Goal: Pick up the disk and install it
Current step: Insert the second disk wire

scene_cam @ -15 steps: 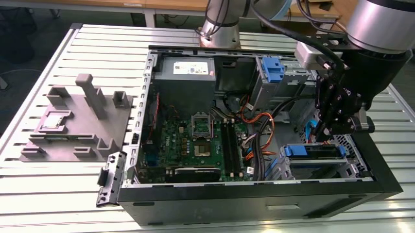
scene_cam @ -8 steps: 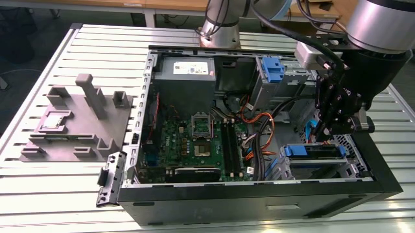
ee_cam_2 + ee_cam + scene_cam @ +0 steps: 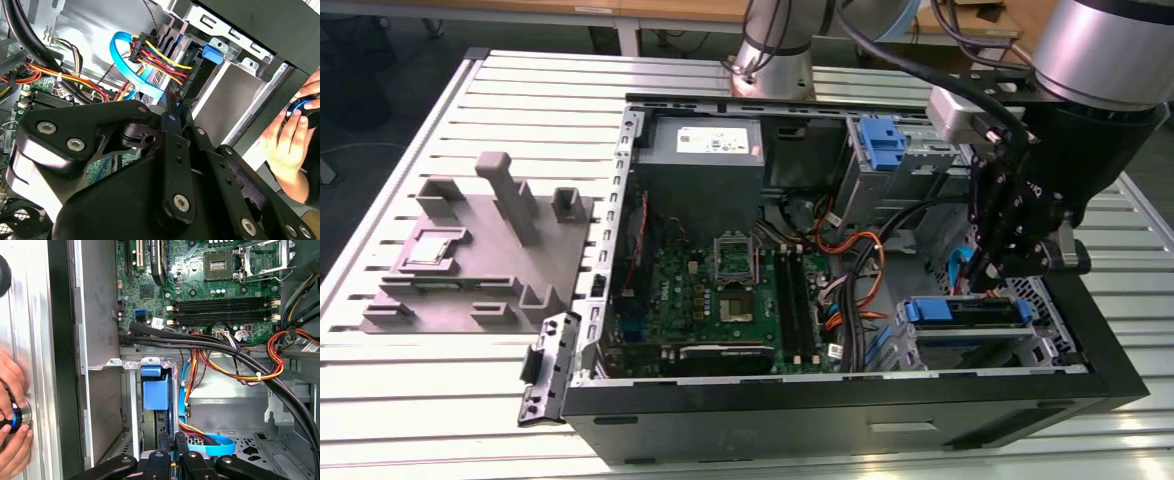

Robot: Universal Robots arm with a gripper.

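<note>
Gripper point(image 3: 991, 288) pinched shut just behind the blue-edged disk point(image 3: 970, 312), down in the drive bay point(image 3: 1041, 345) at the near corner of the computer case point(image 3: 854, 410), on the exterior view's right.

Main risk — the cables. Blue data cable point(image 3: 210, 445) looped just beside the fingertips point(image 3: 163, 440), with the red, yellow and orange power leads point(image 3: 250, 372) draped across the bay mouth; easily caught or dragged. Also worth noting: a person's hands point(image 3: 12, 412) resting just outside the case wall, near the arm, busy with a small blue-ringed object.

Arm point(image 3: 1107, 50) reaching over the far right of the case, wrist turned straight down, gripper hanging roughly vertical into the bay, close to the right-hand wall.
</note>
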